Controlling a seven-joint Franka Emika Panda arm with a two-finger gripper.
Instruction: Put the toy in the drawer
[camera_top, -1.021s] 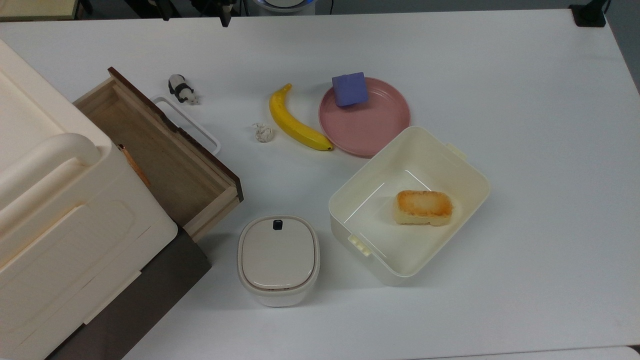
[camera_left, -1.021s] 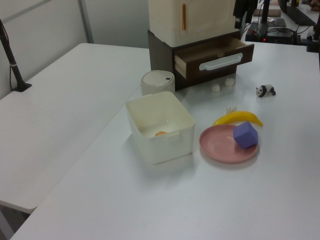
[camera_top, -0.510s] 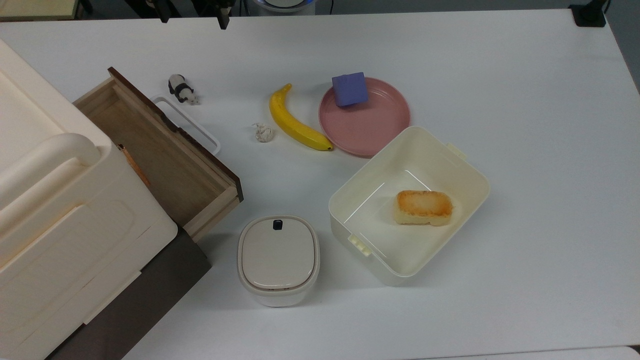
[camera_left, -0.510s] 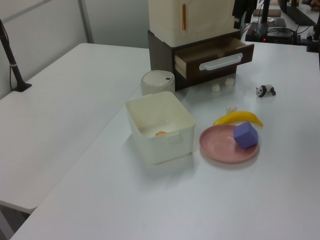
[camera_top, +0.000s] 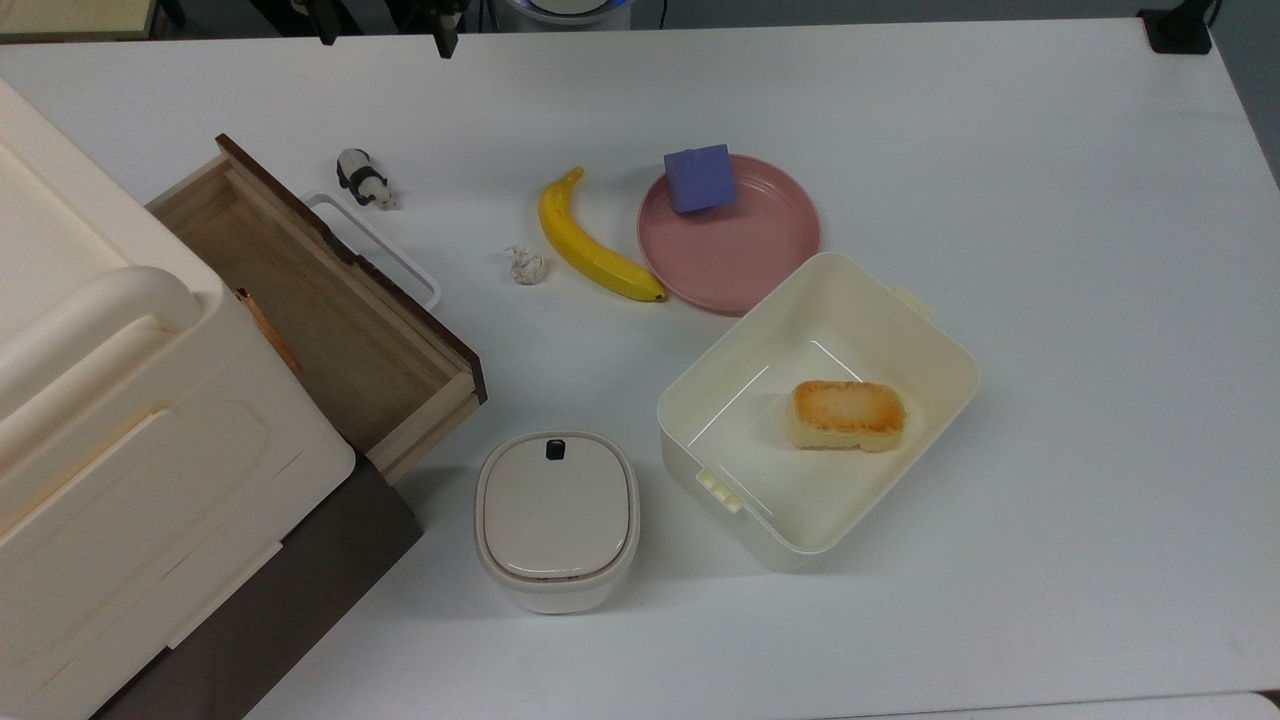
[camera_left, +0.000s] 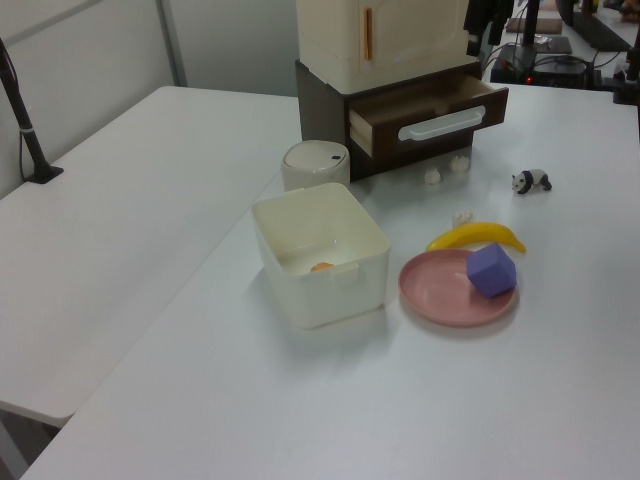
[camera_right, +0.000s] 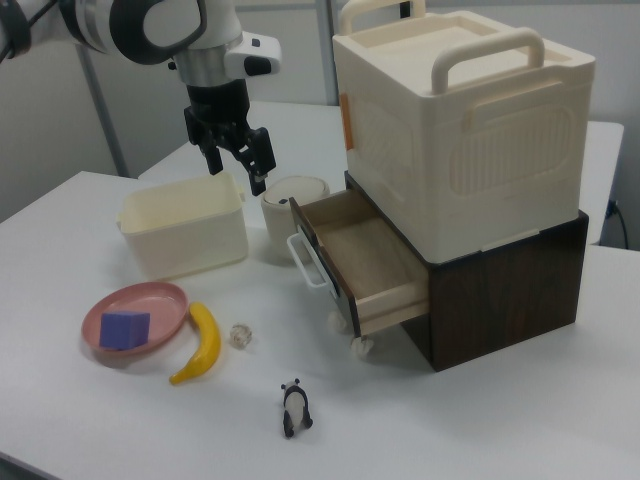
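My arm (camera_right: 140, 25) raised high in the right view, wrist turned downward, my gripper (camera_right: 237, 150) hanging in the air, my two fingers (camera_right: 257, 165) spread apart, holding nothing

In the top view the gripper (camera_top: 385, 33) is cut by the top edge, just 2 fingertips (camera_top: 441, 42) showing. The cream storage case (camera_top: 110, 440) runs off the left and bottom edges and hides the rear of the drawer (camera_top: 300, 310). In the left view, the bread (camera_left: 321, 267) is mostly hidden inside the cream box (camera_left: 320, 252).
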